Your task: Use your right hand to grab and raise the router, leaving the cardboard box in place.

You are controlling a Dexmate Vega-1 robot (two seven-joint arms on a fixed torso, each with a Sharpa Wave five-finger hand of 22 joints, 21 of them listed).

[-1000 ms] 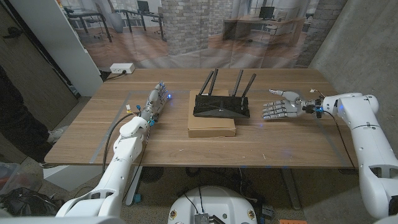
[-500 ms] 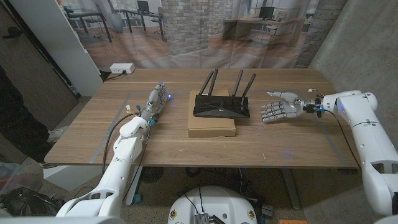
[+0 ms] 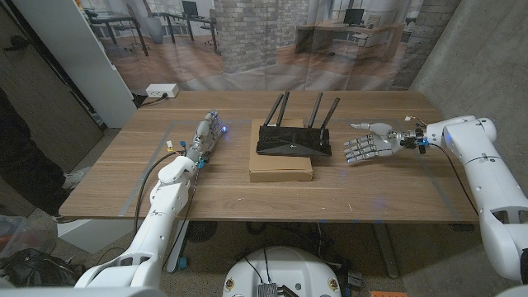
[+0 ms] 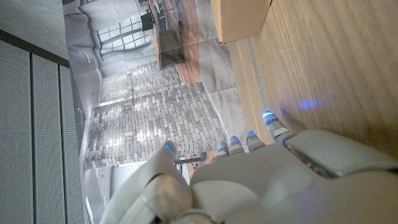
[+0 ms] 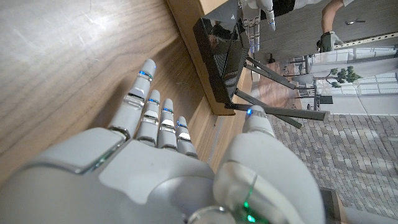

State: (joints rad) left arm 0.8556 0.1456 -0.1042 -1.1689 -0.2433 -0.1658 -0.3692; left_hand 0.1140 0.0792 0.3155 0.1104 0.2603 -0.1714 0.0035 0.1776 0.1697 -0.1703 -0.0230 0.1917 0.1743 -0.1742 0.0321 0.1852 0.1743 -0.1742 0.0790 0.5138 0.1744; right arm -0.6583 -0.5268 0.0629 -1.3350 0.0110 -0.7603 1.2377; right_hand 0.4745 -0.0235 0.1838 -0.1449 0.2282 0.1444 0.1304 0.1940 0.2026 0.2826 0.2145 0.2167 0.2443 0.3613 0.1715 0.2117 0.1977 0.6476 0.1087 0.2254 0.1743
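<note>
A black router (image 3: 294, 140) with several upright antennas sits on a flat cardboard box (image 3: 281, 160) at the table's middle. My right hand (image 3: 367, 143) hovers just right of the router, fingers spread and pointing toward it, holding nothing. In the right wrist view the right hand (image 5: 161, 155) reaches toward the router (image 5: 222, 68) on the box (image 5: 189, 25), a short gap apart. My left hand (image 3: 204, 137) stays above the table left of the box, fingers stretched out and empty. The left wrist view shows the left hand (image 4: 249, 174) with the box's corner (image 4: 239, 18) beyond it.
A white power strip (image 3: 162, 91) lies at the table's far left corner. The wooden table (image 3: 388, 190) has bare surface in front of and right of the box. A dark panel stands left of the table.
My right hand has moved a little left, closer to the router. The left hand, router and box have not moved.
</note>
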